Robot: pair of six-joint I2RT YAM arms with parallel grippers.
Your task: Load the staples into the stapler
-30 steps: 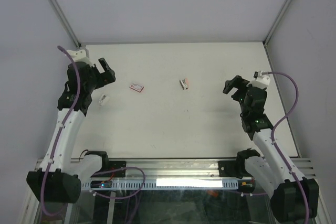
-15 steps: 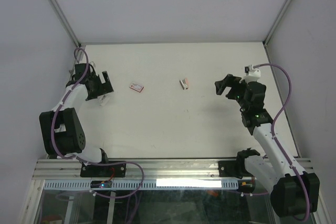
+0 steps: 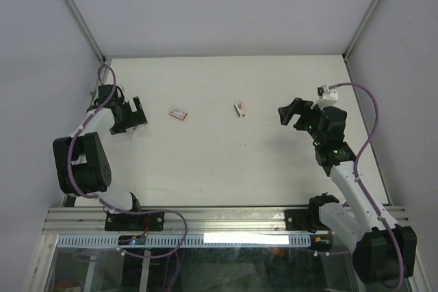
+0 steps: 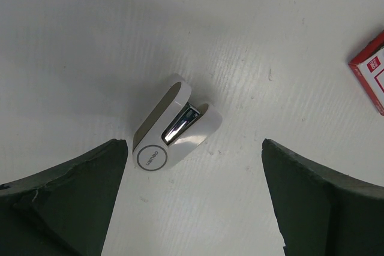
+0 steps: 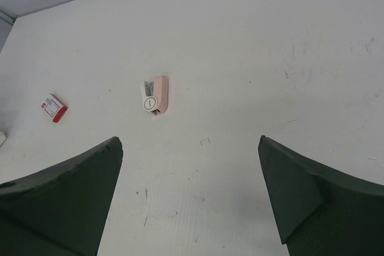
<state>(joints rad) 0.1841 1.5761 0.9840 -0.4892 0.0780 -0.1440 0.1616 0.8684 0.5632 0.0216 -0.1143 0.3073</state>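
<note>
Staples box sits on the surface between the left fingers and the pink stapler, with no strip out that I can see; stapler lies untouched mid-surface; left fingers spread wide over a small white gadget, right fingers wide too, both empty; so basically nothing's done yet, whole job left.
</note>
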